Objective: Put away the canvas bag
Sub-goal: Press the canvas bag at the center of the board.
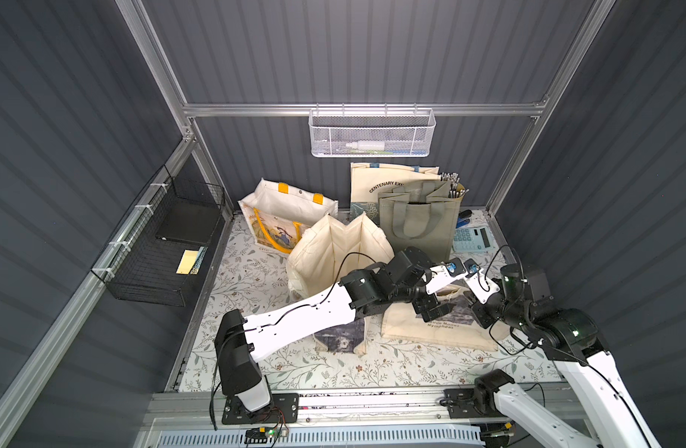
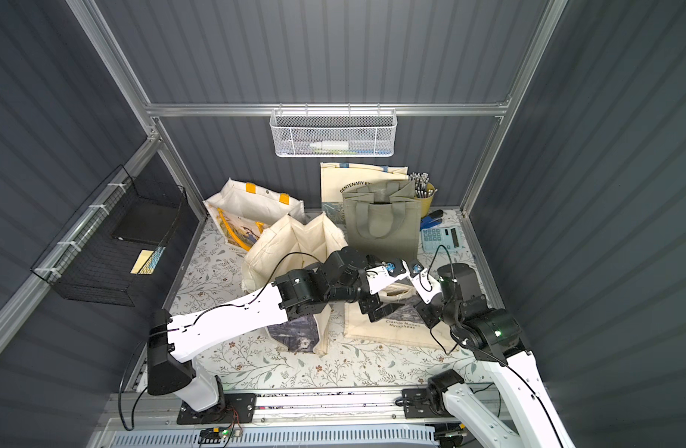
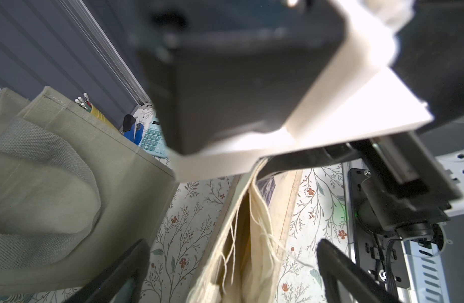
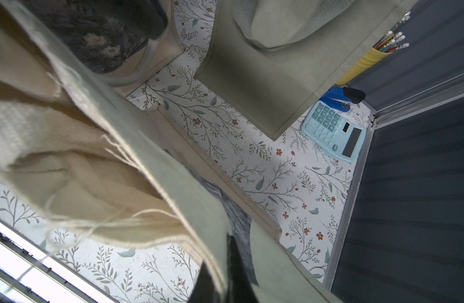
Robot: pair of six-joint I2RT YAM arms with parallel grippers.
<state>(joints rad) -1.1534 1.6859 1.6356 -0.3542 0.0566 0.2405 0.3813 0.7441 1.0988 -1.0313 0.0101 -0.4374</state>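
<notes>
the canvas bag (image 1: 442, 329), flat cream weave with a dark painted print and frayed threads, lies on the floral table (image 1: 256, 279) at near right, top edge lifted. the right gripper (image 4: 224, 267) pinches that edge tight. the left gripper (image 3: 232, 244) hangs just over it, fingers spread wide. behind stand a stiff grey-green tote (image 1: 419, 229) and a slumped cream tote (image 1: 333, 252). a blue calculator (image 1: 471, 238) lies far right.

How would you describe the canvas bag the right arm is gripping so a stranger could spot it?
Start at the floral table, then find the olive bag standing at its back right. Just in front lies the canvas bag, mostly flat and, unlike the others, lettered Claude Monet Nymphéas.
</notes>
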